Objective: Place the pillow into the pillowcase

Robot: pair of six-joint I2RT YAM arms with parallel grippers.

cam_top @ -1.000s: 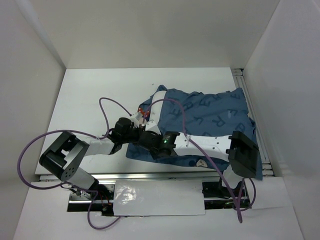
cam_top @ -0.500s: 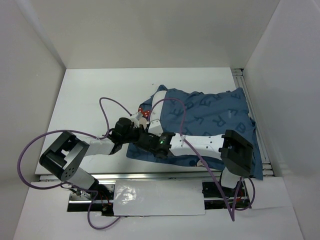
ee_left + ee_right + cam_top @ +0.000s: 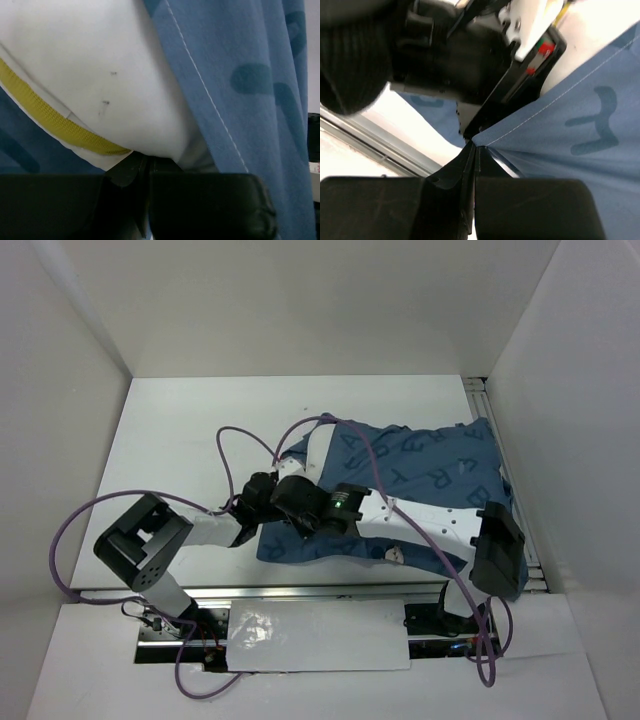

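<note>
The dark blue pillowcase [image 3: 430, 465] lies at the table's right and covers most of the white pillow [image 3: 318, 448], which shows only at the case's left opening. My left gripper [image 3: 272, 490] is at that opening; in the left wrist view it [image 3: 148, 157] is shut on the edge of the pillow [image 3: 100, 65], by its yellow trim [image 3: 50, 120], with the pillowcase [image 3: 250, 75] hanging at the right. My right gripper [image 3: 292, 502] reaches across the case; in the right wrist view it [image 3: 474, 145] is shut on the hem corner of the pillowcase [image 3: 580, 125].
White walls close in the table [image 3: 200, 420] on three sides. A metal rail [image 3: 505, 455] runs along the right edge and another [image 3: 300, 592] along the front. Purple cables [image 3: 230, 440] loop above both arms. The left arm's dark wrist [image 3: 455, 55] is close to my right gripper.
The right gripper has shifted toward the back. The right gripper has shut on the pillowcase hem. The white pillow shows again at the opening.
</note>
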